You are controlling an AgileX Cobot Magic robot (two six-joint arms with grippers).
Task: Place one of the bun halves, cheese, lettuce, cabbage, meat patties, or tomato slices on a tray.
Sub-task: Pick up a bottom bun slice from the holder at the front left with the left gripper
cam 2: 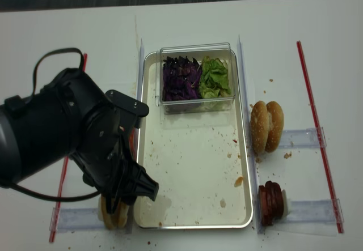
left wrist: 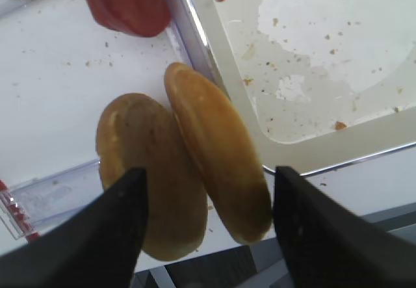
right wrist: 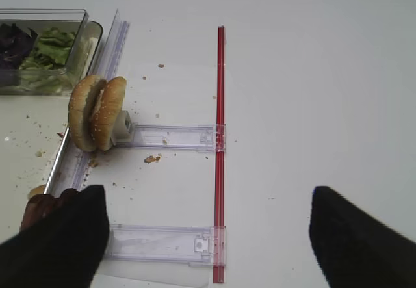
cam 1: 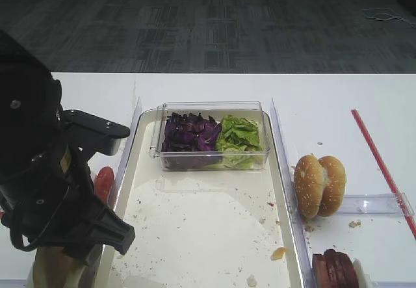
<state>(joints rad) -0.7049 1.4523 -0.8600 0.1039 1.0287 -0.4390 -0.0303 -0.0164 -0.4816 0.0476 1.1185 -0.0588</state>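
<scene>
Two plain bun halves stand on edge left of the tray (left wrist: pixel 312 54), one with a tan face (left wrist: pixel 153 177) and one nearer the rim (left wrist: pixel 214 145). My left gripper (left wrist: pixel 208 223) is open and straddles only the half nearer the rim, a finger over the tan-faced one. From above the left arm (cam 2: pixel 85 143) hides most of them (cam 2: pixel 113 214). Red tomato slices (left wrist: pixel 127 2) lie just beyond. Cabbage (cam 1: pixel 190 135) and lettuce (cam 1: pixel 239 135) fill a clear box on the tray (cam 1: pixel 208 223). Meat patties (cam 1: pixel 335 268) stand right of it. My right gripper (right wrist: pixel 208 236) is open over bare table. Cheese is out of view.
A sesame-seeded bun pair (cam 1: pixel 320 185) stands on edge on a clear plastic holder (right wrist: pixel 172 135) right of the tray. A red strip (right wrist: pixel 220 138) runs along the table further right. Crumbs dot the tray. The table's front edge lies just under the plain bun halves.
</scene>
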